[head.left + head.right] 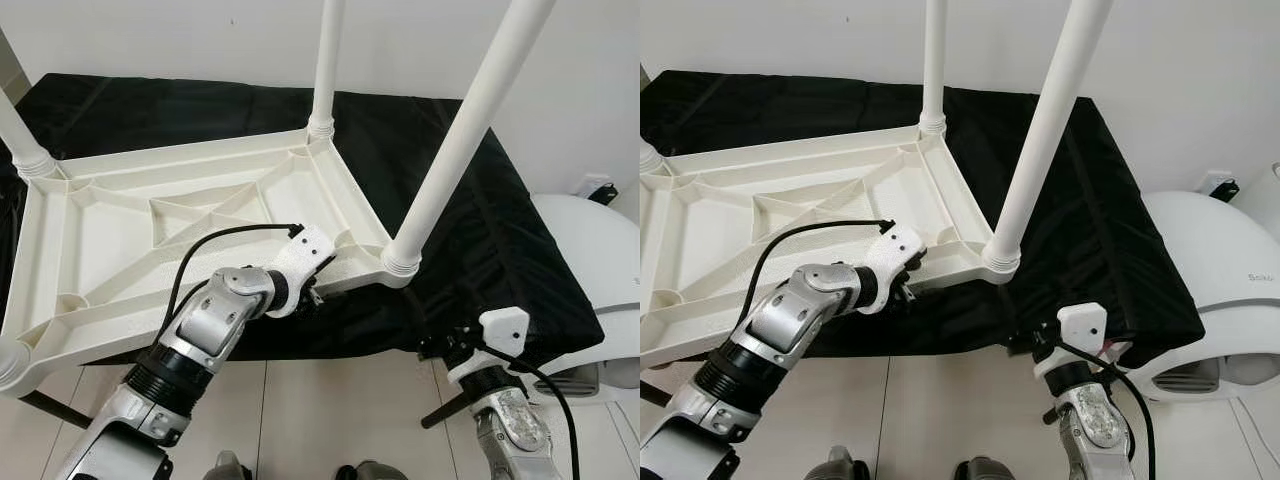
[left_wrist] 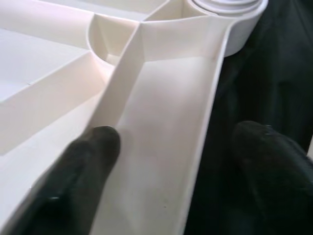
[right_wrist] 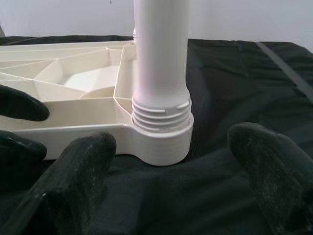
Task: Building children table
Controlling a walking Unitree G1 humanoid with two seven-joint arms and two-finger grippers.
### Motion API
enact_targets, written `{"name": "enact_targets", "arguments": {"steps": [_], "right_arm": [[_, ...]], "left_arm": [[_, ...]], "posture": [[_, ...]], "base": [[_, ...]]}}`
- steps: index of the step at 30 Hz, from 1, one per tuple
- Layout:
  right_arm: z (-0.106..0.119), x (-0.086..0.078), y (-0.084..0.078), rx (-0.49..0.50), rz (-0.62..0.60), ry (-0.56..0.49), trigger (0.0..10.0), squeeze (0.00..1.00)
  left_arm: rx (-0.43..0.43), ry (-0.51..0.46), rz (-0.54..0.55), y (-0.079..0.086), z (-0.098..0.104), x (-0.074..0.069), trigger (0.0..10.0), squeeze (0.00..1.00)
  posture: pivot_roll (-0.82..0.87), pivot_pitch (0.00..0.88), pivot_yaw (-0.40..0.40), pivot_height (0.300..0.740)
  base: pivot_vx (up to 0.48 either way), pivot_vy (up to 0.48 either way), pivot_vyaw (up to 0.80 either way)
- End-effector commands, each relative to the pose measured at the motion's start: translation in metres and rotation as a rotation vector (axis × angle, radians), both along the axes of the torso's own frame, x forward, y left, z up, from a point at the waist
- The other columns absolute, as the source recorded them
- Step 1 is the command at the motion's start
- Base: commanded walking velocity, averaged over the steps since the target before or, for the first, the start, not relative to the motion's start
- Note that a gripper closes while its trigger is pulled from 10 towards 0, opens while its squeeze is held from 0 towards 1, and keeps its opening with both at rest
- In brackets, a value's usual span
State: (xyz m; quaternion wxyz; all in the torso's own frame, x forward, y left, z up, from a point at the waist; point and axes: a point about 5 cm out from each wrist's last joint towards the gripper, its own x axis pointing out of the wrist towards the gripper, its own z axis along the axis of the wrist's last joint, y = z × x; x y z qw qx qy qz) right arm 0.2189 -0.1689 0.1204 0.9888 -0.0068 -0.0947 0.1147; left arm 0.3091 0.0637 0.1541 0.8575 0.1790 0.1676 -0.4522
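Two silver arms reach up from the lower edge. Left gripper (image 2: 166,152) sits at the near rim of the upturned white tabletop (image 1: 150,230), its fingers (image 2: 88,161) spread apart astride the rim wall, one inside the ribbed channel, the other outside over the black cloth (image 1: 500,250); the head views hide the tips under the rim. Right gripper (image 3: 171,171) hovers just before the near right leg (image 1: 460,140), fingers wide apart and not touching its threaded collar. The tabletop lies on the cloth-draped surface, its legs cut off above. A white appliance (image 1: 590,260) stands at right.
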Motion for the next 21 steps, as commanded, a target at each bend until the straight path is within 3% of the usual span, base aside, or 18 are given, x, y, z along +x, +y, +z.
{"name": "enact_targets", "arguments": {"steps": [1,3,4,12,18,21], "right_arm": [[-0.005,0.001,0.000,0.014,0.012,0.029,10.0,0.00],[-0.006,0.003,0.002,0.011,0.021,0.037,10.0,0.00],[-0.007,0.005,0.003,0.018,0.025,0.047,10.0,0.00],[-0.014,0.014,0.010,0.059,0.103,0.093,10.0,0.00],[-0.018,0.015,0.012,0.058,0.198,0.117,10.0,0.00],[-0.018,0.016,0.012,0.063,0.255,0.126,10.0,0.00]], "left_arm": [[0.005,-0.005,-0.008,0.000,0.001,0.001,10.0,1.00],[0.005,-0.010,-0.010,0.000,0.002,0.002,10.0,1.00],[0.003,-0.016,-0.016,0.000,0.005,0.002,10.0,0.00],[-0.076,-0.041,-0.072,0.002,0.030,-0.006,10.0,0.00],[-0.176,-0.046,-0.163,0.003,0.053,-0.023,10.0,0.00],[-0.179,-0.063,-0.189,0.005,0.055,-0.029,10.0,0.00]], "posture": [[-0.06,0.072,-0.049,0.740],[-0.06,0.070,-0.050,0.740],[-0.05,0.071,-0.052,0.740],[-0.03,0.070,-0.057,0.740],[-0.02,0.068,-0.060,0.740],[-0.01,0.063,-0.062,0.740]], "base": [[0.000,0.000,0.00],[0.000,0.000,0.00],[0.000,0.000,0.00],[0.000,0.000,0.00],[0.000,0.000,0.00],[0.000,0.000,0.00]]}}
